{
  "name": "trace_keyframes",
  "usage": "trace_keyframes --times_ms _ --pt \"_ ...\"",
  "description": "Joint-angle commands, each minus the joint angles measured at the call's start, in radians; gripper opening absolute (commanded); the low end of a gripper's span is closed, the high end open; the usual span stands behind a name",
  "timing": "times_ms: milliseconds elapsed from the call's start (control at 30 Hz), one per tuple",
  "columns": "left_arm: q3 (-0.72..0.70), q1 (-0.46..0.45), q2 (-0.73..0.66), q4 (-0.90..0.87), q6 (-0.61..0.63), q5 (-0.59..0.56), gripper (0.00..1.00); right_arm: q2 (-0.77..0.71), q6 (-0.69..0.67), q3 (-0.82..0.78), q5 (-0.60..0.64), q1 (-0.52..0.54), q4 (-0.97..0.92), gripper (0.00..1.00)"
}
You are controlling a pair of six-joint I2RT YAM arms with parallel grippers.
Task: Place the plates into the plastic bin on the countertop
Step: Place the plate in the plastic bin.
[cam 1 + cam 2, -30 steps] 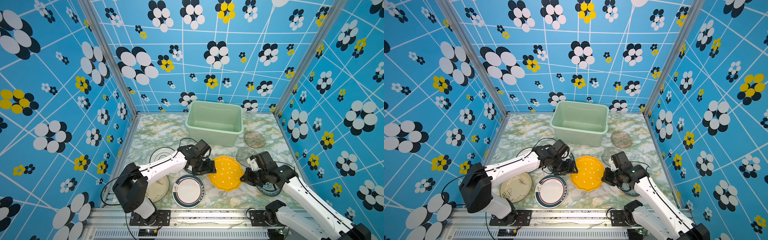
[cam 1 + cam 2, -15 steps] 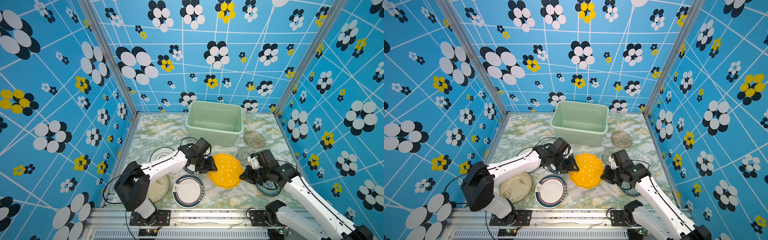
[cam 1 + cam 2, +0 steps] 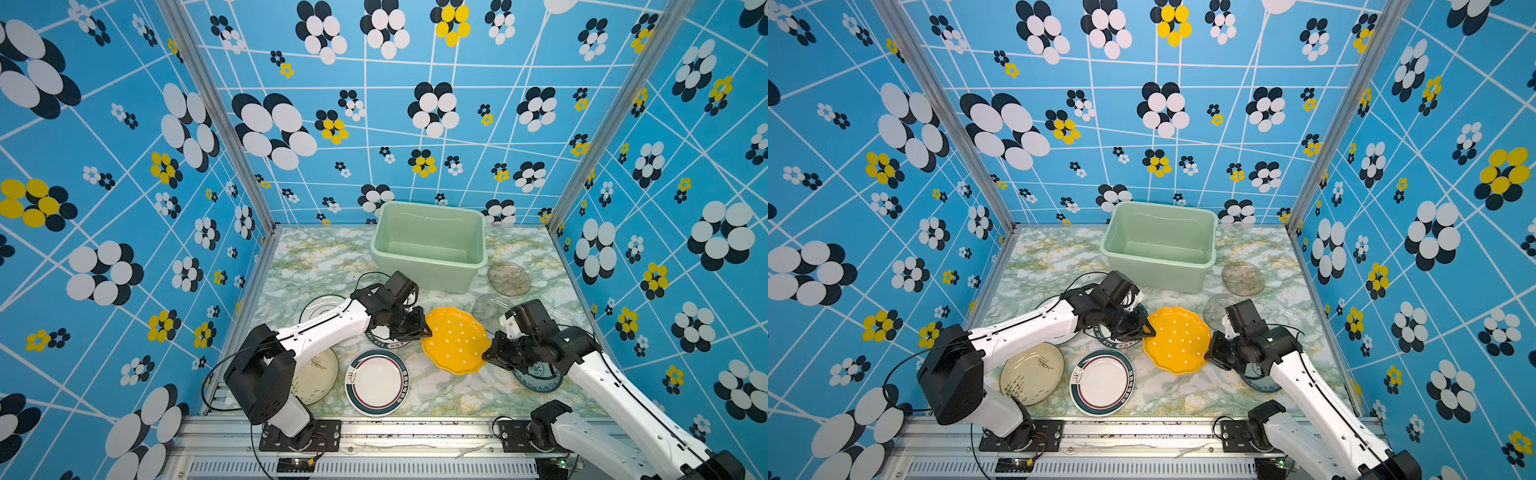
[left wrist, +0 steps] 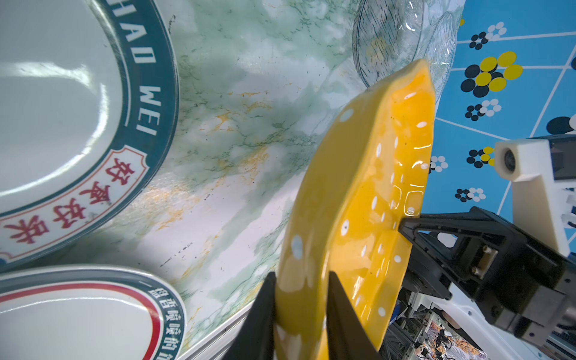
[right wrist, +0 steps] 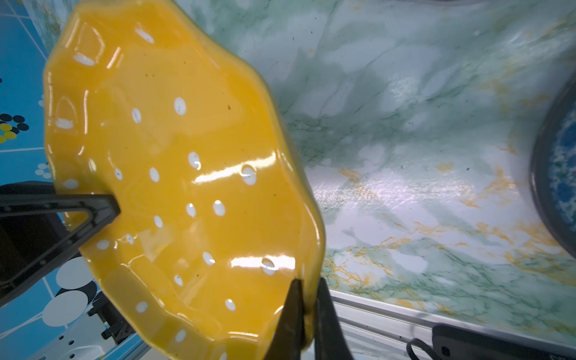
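The yellow scalloped dotted plate [image 3: 455, 340] [image 3: 1177, 338] hangs tilted above the countertop [image 3: 316, 266], held at opposite rims. My left gripper [image 3: 424, 330] [image 4: 300, 311] is shut on its left rim. My right gripper [image 3: 488, 355] [image 5: 307, 314] is shut on its right rim. The mint-green plastic bin [image 3: 424, 272] [image 3: 1158, 270] stands behind them with nothing in it. In the right wrist view the yellow plate [image 5: 174, 156] fills about the left half of the frame.
A dark-rimmed white plate [image 3: 376, 382] and a cream plate [image 3: 318, 376] lie near the front edge. Two more dark-rimmed plates [image 3: 322, 307] [image 3: 390, 343] sit under my left arm. Clear glass plates [image 3: 508, 279] [image 3: 488, 309] lie right of the bin. A blue-white plate [image 3: 536, 376] lies under my right arm.
My left gripper moved right to the yellow plate and closed on its rim. The right gripper kept its hold on the other rim and barely moved.
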Motion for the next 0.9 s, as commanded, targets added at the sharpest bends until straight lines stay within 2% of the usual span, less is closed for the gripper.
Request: trace_keyframes --times_ms 0,267,467,867 --pt "-0.029 -0.019 -0.014 -0.001 0.008 -0.015 0.00 -0.015 -0.037 0.045 -0.116 0.017 0.177 0.00" --pt "-0.063 -0.009 -0.057 0.041 -0.037 -0.018 0.00 -0.013 -0.034 0.033 -0.105 0.016 0.185 0.00" --pt "-0.119 0.001 -0.110 0.138 -0.114 -0.017 0.00 -0.008 -0.026 0.024 -0.100 0.017 0.207 0.00" --pt "-0.217 0.041 -0.173 0.319 -0.222 0.016 0.00 0.034 -0.025 0.041 -0.099 0.015 0.244 0.10"
